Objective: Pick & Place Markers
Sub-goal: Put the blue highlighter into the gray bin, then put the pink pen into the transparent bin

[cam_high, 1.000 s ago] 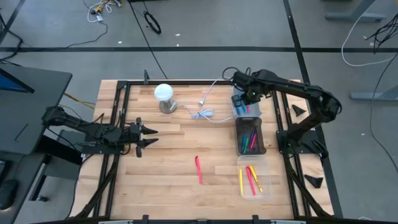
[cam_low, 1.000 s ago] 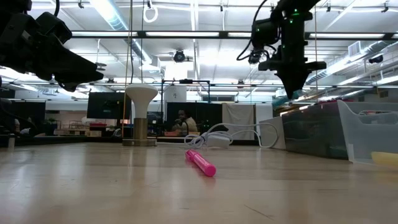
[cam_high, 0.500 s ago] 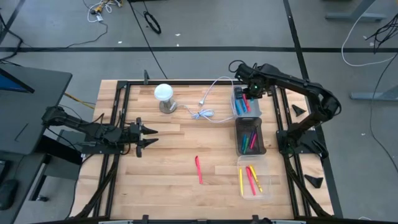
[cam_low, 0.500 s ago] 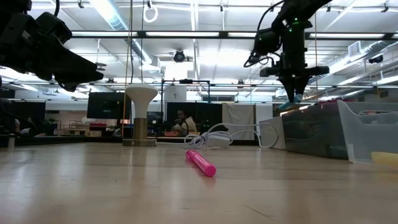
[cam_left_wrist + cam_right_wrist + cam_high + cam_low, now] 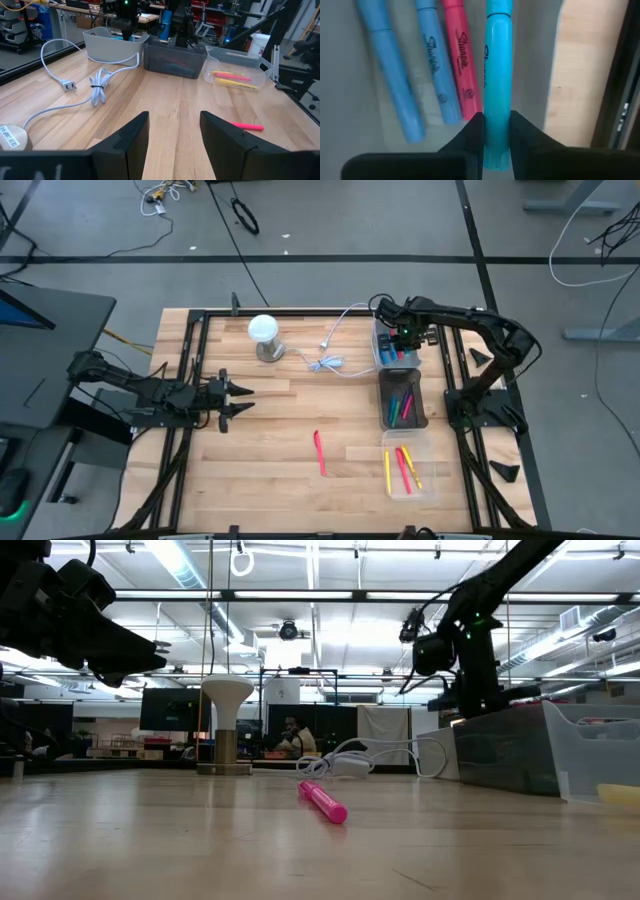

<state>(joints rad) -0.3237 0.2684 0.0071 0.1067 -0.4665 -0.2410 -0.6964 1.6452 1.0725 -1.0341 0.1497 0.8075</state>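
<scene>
Since a second ago the right gripper [image 5: 400, 343] has come down from above the grey bin [image 5: 383, 356] until it sits low inside it; the left arm has not stirred. Seen from the right wrist, the fingers [image 5: 471, 131] are clamped on a teal marker [image 5: 498, 75], held lengthwise over the bin floor; beside it on that floor lie two blue markers [image 5: 432, 60] and a red marker [image 5: 462, 60], side by side. Taking the grey bin as landmark: the dark bin [image 5: 402, 401] touches its near end and holds several blue, green and pink markers; the clear tray [image 5: 390, 480] comes next in the same row, farther along, with yellow and red markers in it; a pink marker [image 5: 319, 452] lies loose on the table [image 5: 260, 470], well apart from the bin, towards the table's near middle; the white cable [image 5: 330, 360] lies just beside the bin on its left; the lamp [image 5: 264, 335] stands beyond the cable. The left gripper [image 5: 243, 400] hovers far across the table from the bin, jaws parted and holding nothing.
</scene>
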